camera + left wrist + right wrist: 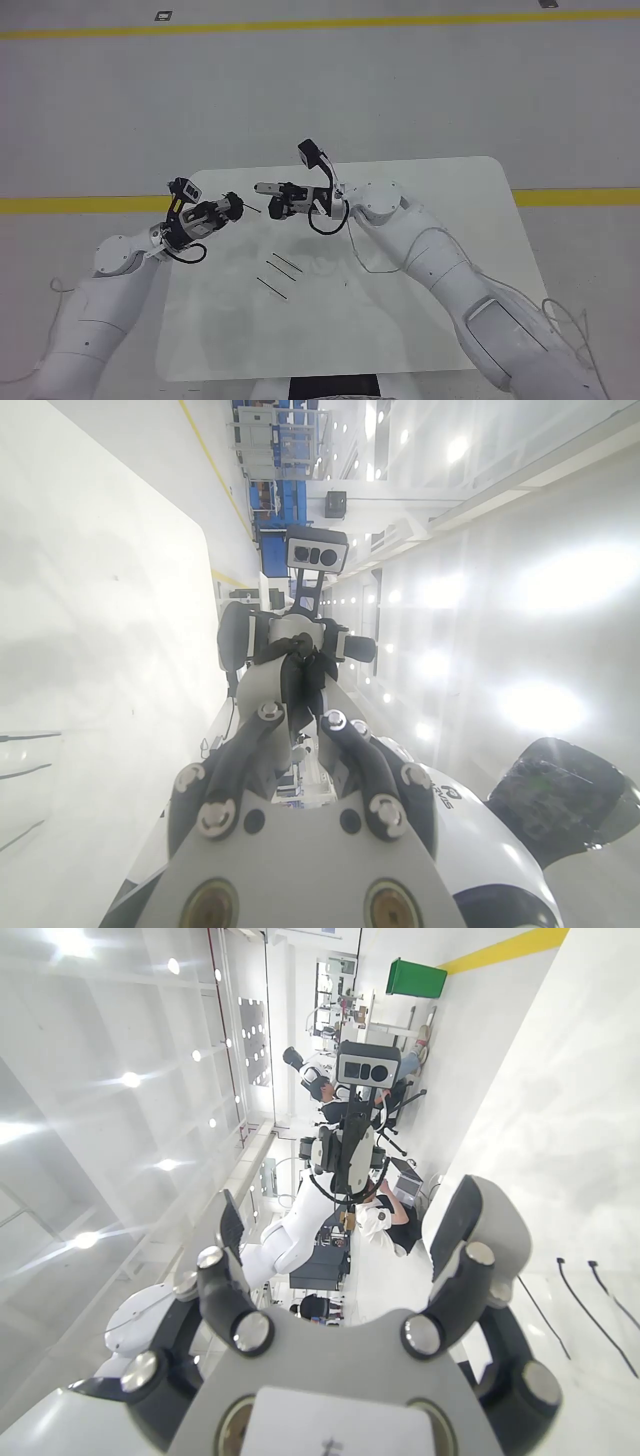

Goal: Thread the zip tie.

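- The left gripper point(236, 206) hangs over the left side of the white table point(450, 210). It is clamped on a thin black zip tie point(252, 209), whose free end pokes out toward the other arm.
- In the left wrist view its fingers point(262, 685) meet with no gap. The strap is hard to pick out from the dark pads there.
- The right gripper point(268, 192) faces it at close range, just beside the strap's tip and apparently not touching it. Its fingers point(460, 1218) stand wide apart and hold nothing.
- Three spare zip ties point(280, 270) lie flat and side by side on the table, beneath the gap between the two arms.
- Progress, as a judgement: the pickup looks done, with one tie lifted clear of the table and held out for a handover.
- The threading itself does not look begun. No loop shows, and the strap is not seen passing through any head.
- Which end sticks out, head or tail, cannot be told.
- What seems left: the open gripper has to close on the free end. The tail then has to be bent round and fed through the head's slot.
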Controlling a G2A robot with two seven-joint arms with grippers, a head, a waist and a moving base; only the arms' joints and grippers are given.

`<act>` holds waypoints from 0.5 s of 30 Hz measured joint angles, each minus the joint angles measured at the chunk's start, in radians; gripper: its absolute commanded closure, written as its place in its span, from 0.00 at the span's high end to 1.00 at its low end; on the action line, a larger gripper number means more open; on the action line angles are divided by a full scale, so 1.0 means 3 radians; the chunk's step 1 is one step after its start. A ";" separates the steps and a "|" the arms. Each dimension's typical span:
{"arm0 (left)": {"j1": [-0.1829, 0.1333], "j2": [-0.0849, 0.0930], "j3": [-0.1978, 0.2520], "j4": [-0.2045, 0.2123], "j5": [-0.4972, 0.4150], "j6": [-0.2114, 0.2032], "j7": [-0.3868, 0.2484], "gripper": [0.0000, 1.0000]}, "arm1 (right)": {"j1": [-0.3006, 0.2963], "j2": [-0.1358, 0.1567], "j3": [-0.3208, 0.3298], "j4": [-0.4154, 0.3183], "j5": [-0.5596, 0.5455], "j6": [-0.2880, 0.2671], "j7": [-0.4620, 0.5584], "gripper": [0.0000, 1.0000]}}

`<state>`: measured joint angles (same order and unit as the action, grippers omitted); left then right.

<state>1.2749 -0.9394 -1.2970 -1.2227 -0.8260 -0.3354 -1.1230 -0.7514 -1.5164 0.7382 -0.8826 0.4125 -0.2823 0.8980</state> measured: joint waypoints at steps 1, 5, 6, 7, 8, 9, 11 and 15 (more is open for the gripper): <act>0.0000 0.0000 0.0000 0.0000 0.0000 0.0000 0.0000 0.00 | 0.0000 0.0000 0.0000 0.0000 0.0000 0.0000 0.0000 1.00; 0.0000 0.0000 0.0000 0.0000 0.0000 0.0000 0.0000 0.00 | 0.0000 0.0000 0.0000 0.0000 0.0000 0.0000 0.0000 1.00; 0.0000 0.0000 0.0000 0.0000 0.0000 0.0000 0.0000 0.00 | 0.0000 0.0000 0.0000 0.0000 0.0000 0.0000 0.0000 1.00; 0.0000 0.0000 0.0000 0.0000 0.0000 0.0000 0.0000 0.00 | -0.0006 0.0000 0.0000 -0.0007 -0.0005 0.0004 -0.0008 1.00; 0.0000 0.0000 0.0000 0.0000 0.0000 0.0000 0.0000 0.00 | -0.0021 0.0002 0.0002 -0.0031 -0.0020 0.0020 -0.0035 1.00; 0.0000 0.0000 0.0000 0.0000 0.0000 0.0000 0.0000 0.00 | -0.0039 0.0004 0.0006 -0.0064 -0.0039 0.0046 -0.0064 1.00; 0.0000 0.0000 0.0000 0.0000 0.0000 0.0000 0.0000 0.00 | -0.0069 0.0013 0.0026 -0.0137 -0.0063 0.0114 -0.0080 1.00; 0.0000 0.0000 0.0000 0.0000 0.0000 0.0000 0.0000 0.00 | -0.0099 0.0022 0.0061 -0.0185 -0.0059 0.0147 -0.0011 1.00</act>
<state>1.2749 -0.9394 -1.2970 -1.2227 -0.8260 -0.3354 -1.1230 -0.7811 -1.5098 0.7565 -0.9381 0.3946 -0.2380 0.8948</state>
